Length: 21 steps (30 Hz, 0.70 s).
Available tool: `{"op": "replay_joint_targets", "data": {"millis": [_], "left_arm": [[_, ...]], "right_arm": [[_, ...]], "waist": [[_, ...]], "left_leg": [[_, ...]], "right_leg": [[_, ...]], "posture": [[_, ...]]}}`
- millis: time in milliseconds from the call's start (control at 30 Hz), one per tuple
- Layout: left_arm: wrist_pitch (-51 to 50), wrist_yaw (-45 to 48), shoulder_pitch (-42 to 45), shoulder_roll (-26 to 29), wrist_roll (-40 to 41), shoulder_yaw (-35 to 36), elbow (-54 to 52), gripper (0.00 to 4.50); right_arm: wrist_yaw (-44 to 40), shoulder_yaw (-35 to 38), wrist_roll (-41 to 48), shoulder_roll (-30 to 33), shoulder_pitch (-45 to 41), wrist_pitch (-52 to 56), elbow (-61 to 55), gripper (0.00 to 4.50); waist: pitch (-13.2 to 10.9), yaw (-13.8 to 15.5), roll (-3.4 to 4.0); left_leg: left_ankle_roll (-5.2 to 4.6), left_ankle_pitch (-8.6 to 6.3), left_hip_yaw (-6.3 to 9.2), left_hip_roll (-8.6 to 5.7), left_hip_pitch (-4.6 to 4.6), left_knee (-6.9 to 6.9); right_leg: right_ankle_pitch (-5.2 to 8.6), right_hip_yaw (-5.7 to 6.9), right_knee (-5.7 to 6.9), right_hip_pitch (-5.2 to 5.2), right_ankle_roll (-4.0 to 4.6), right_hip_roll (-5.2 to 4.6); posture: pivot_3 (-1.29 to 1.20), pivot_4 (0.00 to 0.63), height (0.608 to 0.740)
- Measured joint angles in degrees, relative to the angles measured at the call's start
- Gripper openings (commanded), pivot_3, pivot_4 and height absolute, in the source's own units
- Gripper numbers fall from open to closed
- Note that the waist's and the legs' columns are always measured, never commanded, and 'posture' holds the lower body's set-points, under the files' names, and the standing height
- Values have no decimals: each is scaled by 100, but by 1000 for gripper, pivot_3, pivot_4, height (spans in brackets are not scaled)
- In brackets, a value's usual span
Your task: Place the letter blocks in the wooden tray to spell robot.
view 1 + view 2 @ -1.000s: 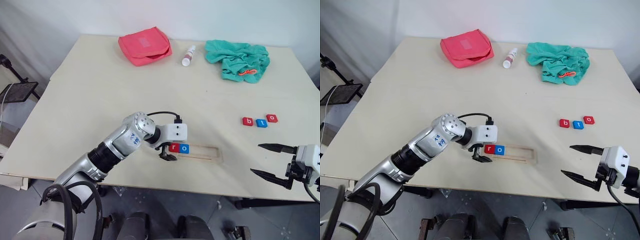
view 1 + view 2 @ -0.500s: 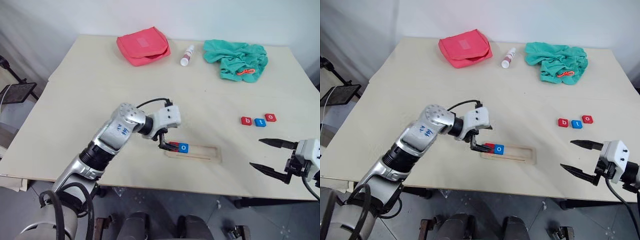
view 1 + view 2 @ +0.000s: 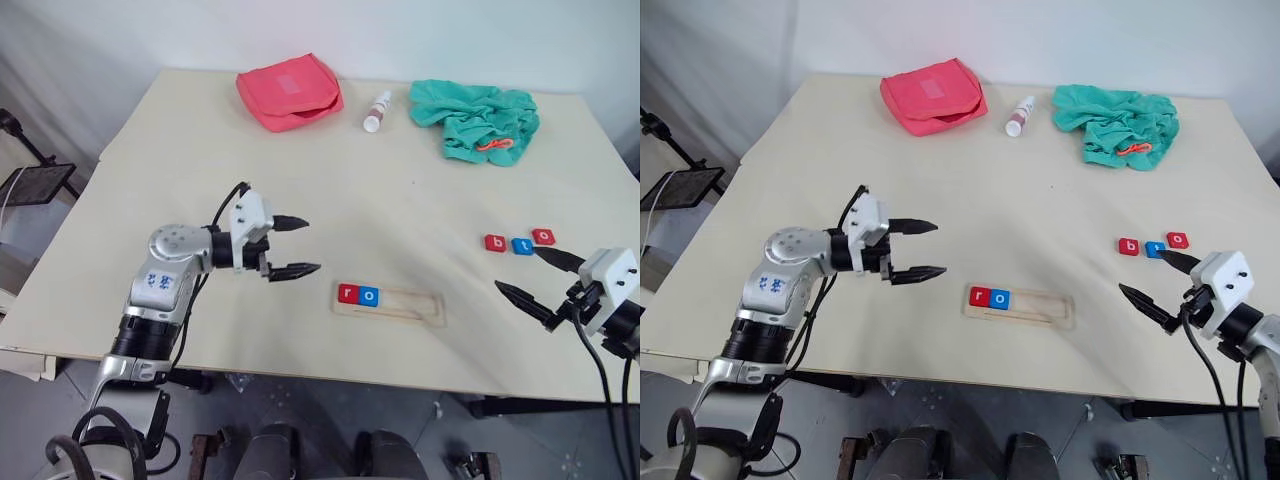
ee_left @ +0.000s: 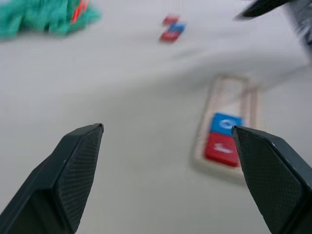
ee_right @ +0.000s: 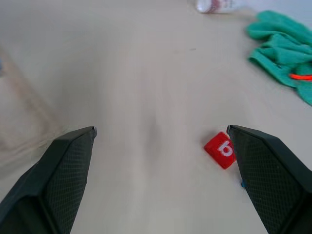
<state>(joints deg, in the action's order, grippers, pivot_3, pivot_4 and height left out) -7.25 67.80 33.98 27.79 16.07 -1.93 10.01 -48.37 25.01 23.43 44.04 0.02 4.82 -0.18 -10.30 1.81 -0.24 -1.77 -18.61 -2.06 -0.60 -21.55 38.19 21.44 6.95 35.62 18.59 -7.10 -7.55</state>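
Currently: wooden tray (image 3: pixel 389 300) lying near the front edge of the table (image 3: pixel 200 170), long side running left to right. Two letter blocks seated in its groove at the left end, touching each other: red r (image 3: pixel 347 293) outermost, blue o (image 3: pixel 369 295) just beside it on the right. Remaining length of the groove unfilled.

Three more blocks in a short row well to the right of the tray, touching or nearly so: red b (image 3: pixel 495 243), blue t (image 3: pixel 523 245), red o (image 3: pixel 543 236). Red b also visible in the right wrist view, lying flat on the tabletop.

Left gripper (image 3: pixel 295 245) held above the table to the left of the tray, apart from it, pointing toward the right; fingers spread wide, nothing between them. Tray with the red and blue blocks visible between the fingers in the left wrist view, blurred.

Right gripper (image 3: pixel 532 275) at the right front of the table, just in front of the loose row; fingers spread wide, empty, upper fingertip (image 3: pixel 543 255) close by the blue t; contact not determinable.

Along the far edge: pink pouch (image 3: pixel 289 91), small white bottle (image 3: pixel 377 111) lying on its side, crumpled green cloth (image 3: pixel 476 118).
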Motion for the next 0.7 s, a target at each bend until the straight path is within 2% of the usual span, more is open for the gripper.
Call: {"op": "replay_joint_targets", "data": {"millis": [267,433,700], "left_arm": [[1517,917,-473,-263,453,207,719,4459],[2232,1458,-518,-383,671,311,1384,4459],[2696,1814,-438,-398,724,375,1961,4459]], "right_arm": [[1955,80,-49,-631,162,1818,-1204,4500],[2464,173,184,-892,360,2751,-1755,4500],[2714,172,124,-1127,463,2773,-2017,4500]], "waist": [[2,-37,3],[3,-45,5],[3,-50,5]], "left_leg": [[-1,0,-5,-1,4,2],[-1,0,-6,-1,4,0],[-2,0,-8,-3,8,-1]], "right_leg": [[0,-5,8,1,-1,2],[0,-6,14,4,-1,1],[0,-7,17,4,-1,1]], "posture": [[0,150,740],[0,150,740],[0,150,740]]}}
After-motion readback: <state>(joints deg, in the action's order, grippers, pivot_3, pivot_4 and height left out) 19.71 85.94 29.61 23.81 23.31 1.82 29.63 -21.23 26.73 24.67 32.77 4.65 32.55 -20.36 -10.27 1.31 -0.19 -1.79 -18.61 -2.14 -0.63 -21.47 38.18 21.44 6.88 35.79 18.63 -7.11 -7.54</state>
